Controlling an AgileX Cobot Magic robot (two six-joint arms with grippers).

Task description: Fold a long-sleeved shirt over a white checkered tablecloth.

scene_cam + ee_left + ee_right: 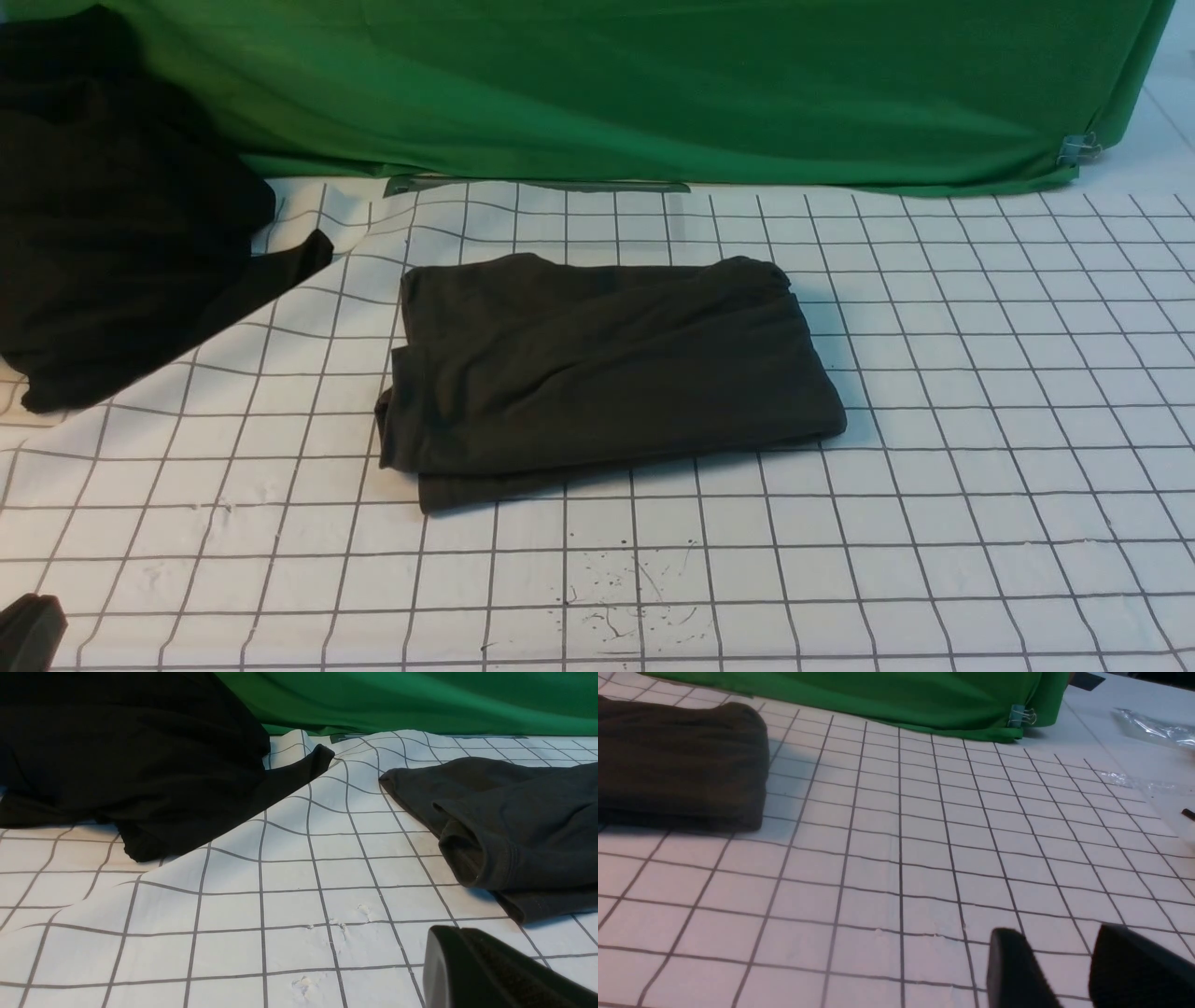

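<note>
Two dark garments lie on the white checkered tablecloth point(980, 392). At about nine to ten o'clock a black heap of clothing point(112, 224) sits bunched on the wrinkled cloth. Toward seven o'clock, the left end effector point(490, 975) hovers low with fingers pressed together, holding nothing. At the centre, the long-sleeved shirt point(607, 364) rests folded into a thick rectangle, its layered edges facing nine o'clock. Ink specks point(625, 597) dot the cloth at six o'clock. Across twelve o'clock hangs a green sheet point(653, 84), clipped point(1080, 147) at two o'clock. Near five o'clock, the right end effector point(1064, 970) hovers with a narrow gap, empty.
</note>
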